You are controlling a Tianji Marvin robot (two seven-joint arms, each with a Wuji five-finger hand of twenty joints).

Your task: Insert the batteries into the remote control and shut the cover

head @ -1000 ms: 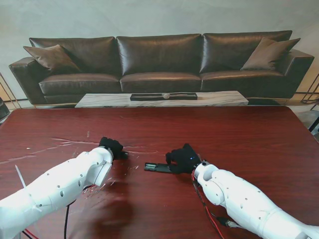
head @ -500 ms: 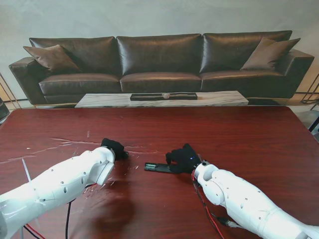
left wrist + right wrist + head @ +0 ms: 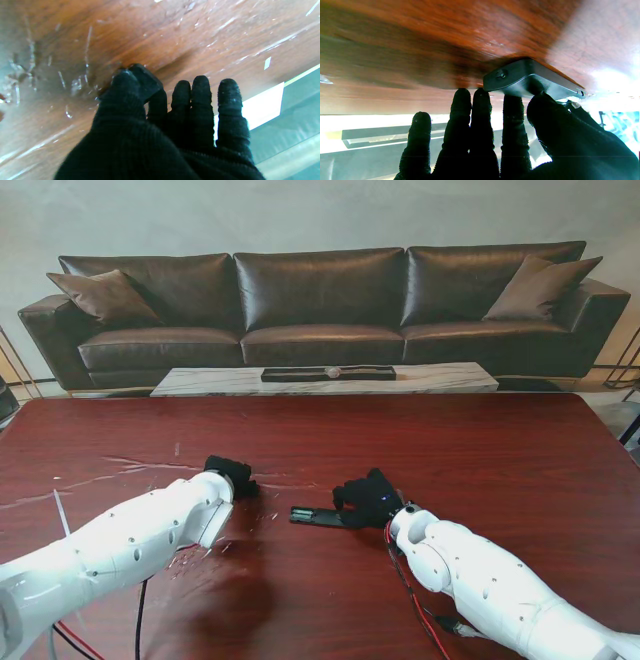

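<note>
So the remote control (image 3: 318, 516) lies flat on the surface, roughly mid-width and closer to the near edge than the far 1, pointing off toward the left edge. The right hand (image 3: 368, 498) sits on its right end, and the wrist view shows why: the thumb (image 3: 546, 110) presses against the side of the black body (image 3: 520, 75) while the other 4 fingers (image 3: 480, 112) stand straight and spread apart just beside it. Looks to me like it's there purely to pin the thing so it can't slide when something gets pushed into it.

The left hand (image 3: 228, 476) is further toward the left edge, well apart from the remote. Its thumb (image 3: 125, 85) and index finger pinch a small dark blocky piece (image 3: 146, 80) right down at the surface, the other 3 fingers (image 3: 200, 100) extended and pressed side by side. Could be the cover, could be something else, I honestly can't tell. Two batteries already sit in the open compartment at the remote's left end.

My guess is we're not done yet: whatever's pinched has to travel over to the remote, and a thin pinch like that could easily slip.
</note>
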